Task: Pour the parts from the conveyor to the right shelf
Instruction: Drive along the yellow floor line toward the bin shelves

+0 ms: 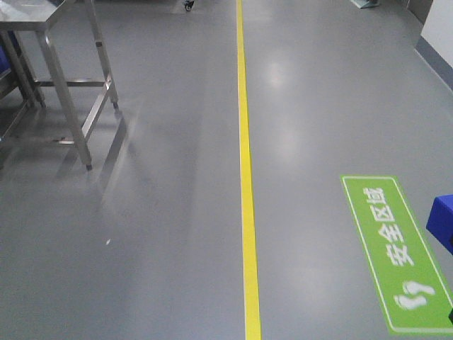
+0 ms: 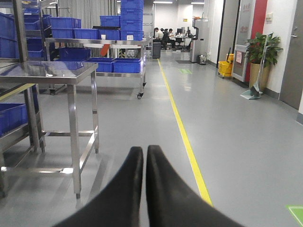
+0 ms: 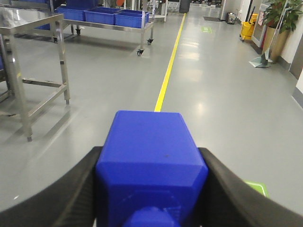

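Note:
My right gripper (image 3: 150, 161) is shut on a blue plastic block-shaped piece (image 3: 149, 142), which fills the gap between the two black fingers. A corner of the same blue piece (image 1: 442, 221) shows at the right edge of the front view. My left gripper (image 2: 144, 156) is shut and empty, its two black fingers pressed together above the grey floor. No conveyor, parts or right shelf can be made out in these views.
A steel table (image 2: 57, 71) stands at the left, also in the front view (image 1: 64, 78) and the right wrist view (image 3: 28, 28). Blue bins (image 2: 113, 64) sit on a wheeled rack behind. A yellow floor line (image 1: 245, 177) runs ahead; a green safety marking (image 1: 396, 248) lies right.

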`<state>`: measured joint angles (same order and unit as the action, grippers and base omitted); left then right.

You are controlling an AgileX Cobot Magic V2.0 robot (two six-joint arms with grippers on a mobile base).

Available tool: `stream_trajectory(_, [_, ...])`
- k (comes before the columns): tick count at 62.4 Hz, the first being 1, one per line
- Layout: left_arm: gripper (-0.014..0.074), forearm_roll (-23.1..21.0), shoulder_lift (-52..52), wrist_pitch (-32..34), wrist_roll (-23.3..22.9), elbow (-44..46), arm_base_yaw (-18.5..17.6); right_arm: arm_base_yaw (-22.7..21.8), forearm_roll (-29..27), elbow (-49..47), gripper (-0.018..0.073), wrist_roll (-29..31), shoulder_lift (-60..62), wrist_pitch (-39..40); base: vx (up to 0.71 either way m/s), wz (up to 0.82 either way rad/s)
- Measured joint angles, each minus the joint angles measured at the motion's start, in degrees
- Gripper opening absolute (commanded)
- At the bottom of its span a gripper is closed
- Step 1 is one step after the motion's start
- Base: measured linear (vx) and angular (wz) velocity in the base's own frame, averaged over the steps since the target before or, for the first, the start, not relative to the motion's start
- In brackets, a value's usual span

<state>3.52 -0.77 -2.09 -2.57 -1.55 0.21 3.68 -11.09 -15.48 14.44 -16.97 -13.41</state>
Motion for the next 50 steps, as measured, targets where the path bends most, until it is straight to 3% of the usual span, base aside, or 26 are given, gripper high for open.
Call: stream_trajectory(50, [-0.0006, 0.00, 0.00, 0.00, 0.00, 0.00, 0.00, 0.00, 0.00, 0.00, -0.0005, 0.00, 0.00, 0.00, 0.80, 0.00])
